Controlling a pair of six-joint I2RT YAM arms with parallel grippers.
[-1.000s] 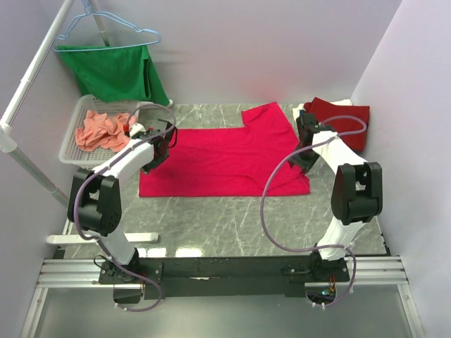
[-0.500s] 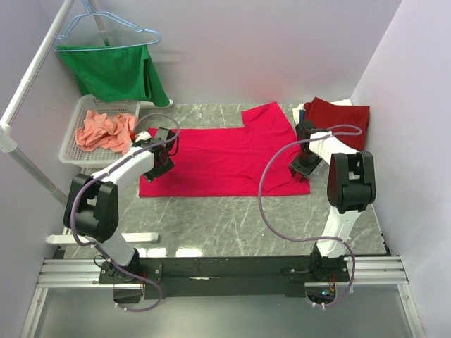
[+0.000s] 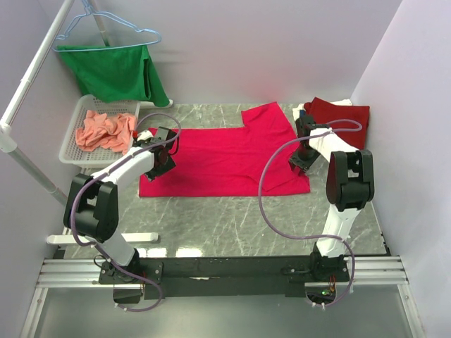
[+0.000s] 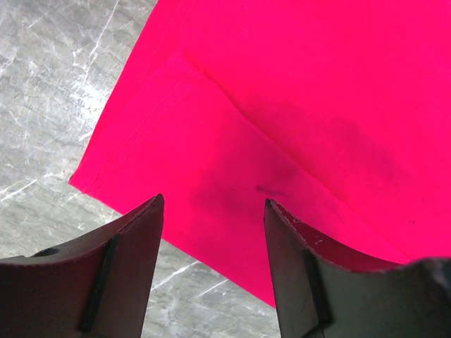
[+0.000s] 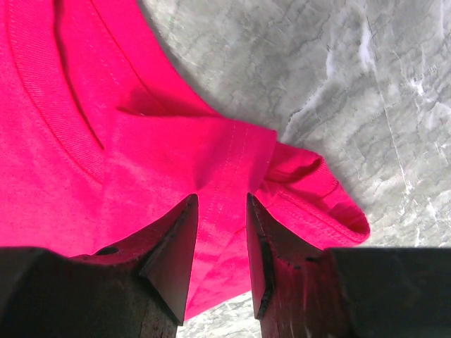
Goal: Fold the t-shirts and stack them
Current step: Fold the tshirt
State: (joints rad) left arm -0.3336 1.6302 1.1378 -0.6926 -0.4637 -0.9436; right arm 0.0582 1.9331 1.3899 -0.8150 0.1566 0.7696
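The pinkish-red t-shirt (image 3: 225, 158) is lying partly folded on the middle of the bench (image 3: 232, 218). The left hand (image 4: 211, 204) is hanging released, jaws wide, over the shirt's left edge. The right hand (image 5: 222, 201) is sitting at a shoulder seam on the shirt's right edge with jaws narrowly apart; I cannot tell whether it is grasping cloth. A dark red t-shirt (image 3: 342, 120) is lying at the far right.

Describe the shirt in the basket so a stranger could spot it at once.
At the far left corner of the table, a white basket sits below a hanging green cloth. The salmon-orange shirt lies crumpled inside it, unlike the bright red shirt partly folded alongside.
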